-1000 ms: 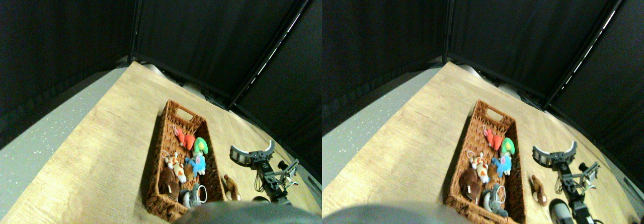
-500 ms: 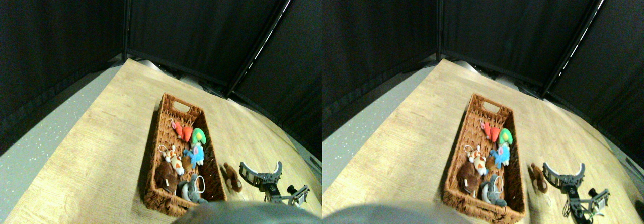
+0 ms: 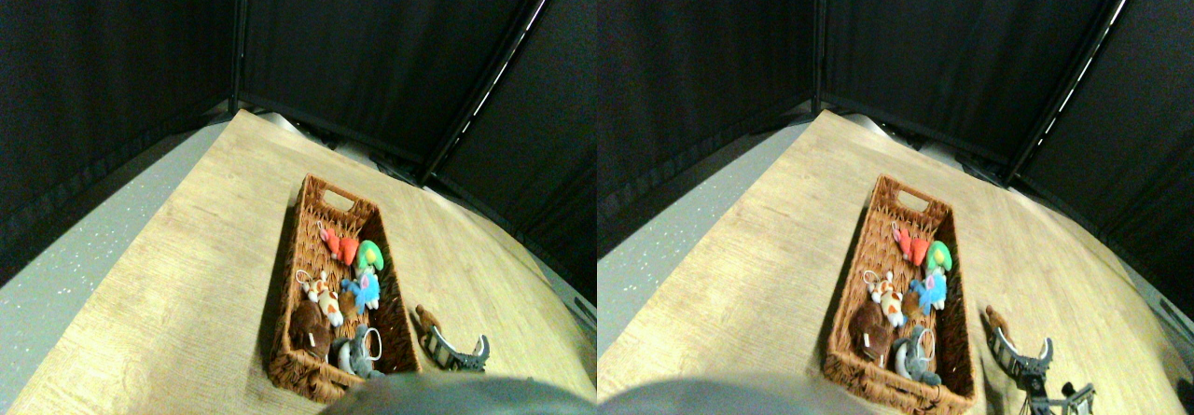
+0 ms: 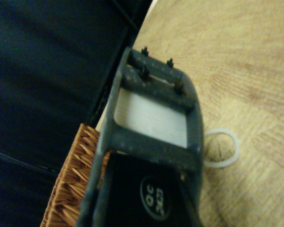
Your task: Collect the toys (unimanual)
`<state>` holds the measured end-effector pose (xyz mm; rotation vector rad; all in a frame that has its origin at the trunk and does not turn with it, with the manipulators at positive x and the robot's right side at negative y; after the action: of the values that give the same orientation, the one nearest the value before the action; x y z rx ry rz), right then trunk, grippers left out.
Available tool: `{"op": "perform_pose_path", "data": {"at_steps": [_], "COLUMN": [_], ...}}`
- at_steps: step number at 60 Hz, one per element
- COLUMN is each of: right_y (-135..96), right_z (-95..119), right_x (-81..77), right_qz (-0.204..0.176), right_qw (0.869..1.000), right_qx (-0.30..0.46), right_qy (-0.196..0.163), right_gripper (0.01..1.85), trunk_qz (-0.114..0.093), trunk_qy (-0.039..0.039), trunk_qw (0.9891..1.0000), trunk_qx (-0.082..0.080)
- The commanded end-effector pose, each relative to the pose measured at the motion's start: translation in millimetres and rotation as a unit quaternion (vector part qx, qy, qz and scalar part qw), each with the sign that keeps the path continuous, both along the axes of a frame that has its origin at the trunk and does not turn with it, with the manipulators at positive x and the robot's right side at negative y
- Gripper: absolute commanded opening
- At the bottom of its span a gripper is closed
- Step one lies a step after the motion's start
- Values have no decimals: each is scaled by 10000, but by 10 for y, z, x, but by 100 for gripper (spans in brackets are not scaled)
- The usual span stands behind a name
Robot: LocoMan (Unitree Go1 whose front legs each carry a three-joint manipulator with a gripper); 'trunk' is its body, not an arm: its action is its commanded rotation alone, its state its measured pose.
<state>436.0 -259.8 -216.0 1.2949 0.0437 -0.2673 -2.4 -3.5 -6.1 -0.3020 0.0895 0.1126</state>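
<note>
Several toys lie in the long wicker basket (image 3: 297, 247): a red one (image 3: 338, 245), a green one (image 3: 369, 255), a blue one (image 3: 364, 289), a white-orange one (image 3: 324, 299), a brown one (image 3: 308, 331) and a grey one (image 3: 354, 354). Another small brown toy (image 3: 427, 319) rests on the wood floor just right of the basket. My right gripper (image 3: 457, 342) is open and low over the floor, its left tip close to that toy. In the wrist view a white string loop (image 4: 222, 147) lies on the floor beside the dark jaw, and the toy's body is hidden.
Black curtain walls (image 3: 373, 51) close the far side and right. A grey speckled floor strip (image 3: 65, 275) runs along the left of the wood floor (image 3: 205, 247). The basket's wicker corner (image 4: 71, 189) sits close beside the jaw in the wrist view.
My right gripper has come down and nearer, moving left towards the brown toy beside the basket. The camera shifted slightly early on. The toys in the basket stayed put.
</note>
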Motion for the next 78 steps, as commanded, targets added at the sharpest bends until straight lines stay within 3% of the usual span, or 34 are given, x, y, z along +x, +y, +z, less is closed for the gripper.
{"op": "perform_pose_path", "data": {"at_steps": [1, 15, 45, 48, 51, 52, 63, 71, 78], "right_y": [-16, -42, -43, -27, 7, 17, 68, 111, 164], "right_z": [-25, -163, -217, -214, -192, -186, -93, 48, 160], "right_x": [53, 158, 246, 256, 245, 243, 240, 252, 254], "right_qz": [-14, 27, -75, -95, -221, -416, -704, -380, -332], "right_qw": [9998, 9998, 9996, 9996, 9996, 9991, 9970, 9980, 9974], "right_qx": [141, 185, 230, 265, 171, 67, 134, -59, -139], "right_qy": [-125, 20, 123, 94, -13, -56, -279, -498, -617], "right_gripper": [79, 80, 83, 67, 14, 6, 6, 6, 6], "trunk_qz": [66, 60, 43, 44, 44, 34, 14, -9, -6], "trunk_qy": [50, 69, 85, 89, 93, 83, 60, 59, 45], "trunk_qw": [9999, 9999, 9999, 9999, 9999, 9999, 9999, 10000, 10000], "trunk_qx": [-114, -110, -106, -106, -101, -101, -90, -79, -82]}}
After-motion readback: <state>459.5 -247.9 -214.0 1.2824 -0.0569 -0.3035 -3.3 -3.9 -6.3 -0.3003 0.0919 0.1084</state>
